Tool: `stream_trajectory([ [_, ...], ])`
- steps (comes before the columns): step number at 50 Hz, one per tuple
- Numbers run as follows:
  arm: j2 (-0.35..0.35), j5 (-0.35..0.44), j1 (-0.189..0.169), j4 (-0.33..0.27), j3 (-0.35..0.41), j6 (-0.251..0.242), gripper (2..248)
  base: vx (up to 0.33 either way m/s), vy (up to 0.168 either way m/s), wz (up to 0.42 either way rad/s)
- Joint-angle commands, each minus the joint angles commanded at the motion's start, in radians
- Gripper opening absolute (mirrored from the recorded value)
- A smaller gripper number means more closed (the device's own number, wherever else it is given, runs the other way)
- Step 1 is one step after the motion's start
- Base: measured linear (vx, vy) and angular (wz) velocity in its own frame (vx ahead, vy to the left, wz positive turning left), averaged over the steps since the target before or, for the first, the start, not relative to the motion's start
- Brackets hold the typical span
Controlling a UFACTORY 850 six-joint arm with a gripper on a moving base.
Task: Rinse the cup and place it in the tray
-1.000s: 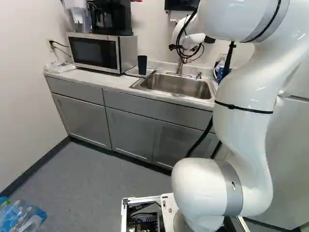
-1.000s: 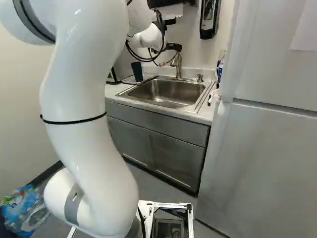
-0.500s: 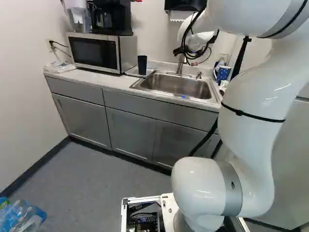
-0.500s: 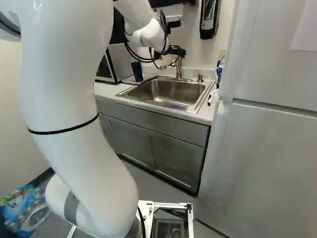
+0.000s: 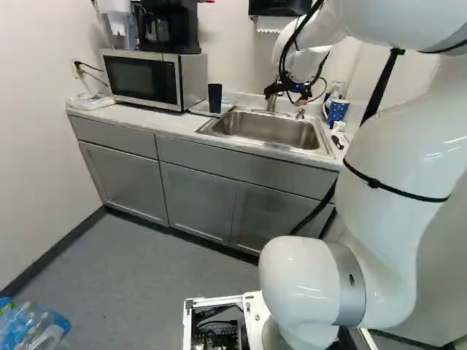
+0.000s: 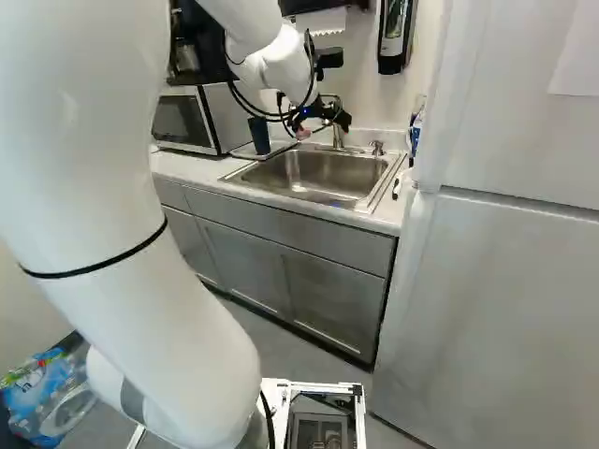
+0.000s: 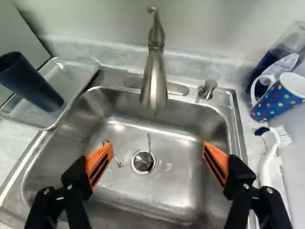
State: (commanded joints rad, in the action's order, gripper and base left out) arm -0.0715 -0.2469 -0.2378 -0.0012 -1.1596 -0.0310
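The gripper (image 6: 323, 116) hangs over the sink by the faucet. In the wrist view the gripper (image 7: 157, 151) stands open, its orange pads wide apart with nothing between them. The metal sink (image 7: 190, 191) lies below. A blue mug with coloured dots (image 7: 279, 101) stands on the counter right of the sink, seen also as the mug (image 5: 337, 111) in the left base view. On the other side, a dark blue cup (image 7: 31, 82) stands in the metal tray (image 7: 76, 71); that cup (image 5: 214, 98) is beside the microwave.
The faucet (image 7: 155, 81) rises ahead of the gripper, a soap pump (image 7: 207, 89) beside it. A white brush (image 7: 270, 148) and a bottle (image 7: 281, 52) are near the mug. Two thin metal items lie in the sink. The microwave (image 5: 142, 79) and fridge (image 6: 505, 299) flank the counter.
The arm has shifted to the right in the left base view, and the gripper has come down a little, tilting lower over the sink. The mug has come into sight there. The base has stayed put.
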Motion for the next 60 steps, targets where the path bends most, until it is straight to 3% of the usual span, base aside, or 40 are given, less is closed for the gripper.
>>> stream_trajectory([
  [13, 0.033, -0.113, -0.005, 0.000, 0.035, 0.000, 247, 0.000, 0.000, 0.000],
  [60, 0.041, -0.113, -0.006, 0.000, 0.042, 0.000, 247, 0.000, 0.000, 0.000],
])
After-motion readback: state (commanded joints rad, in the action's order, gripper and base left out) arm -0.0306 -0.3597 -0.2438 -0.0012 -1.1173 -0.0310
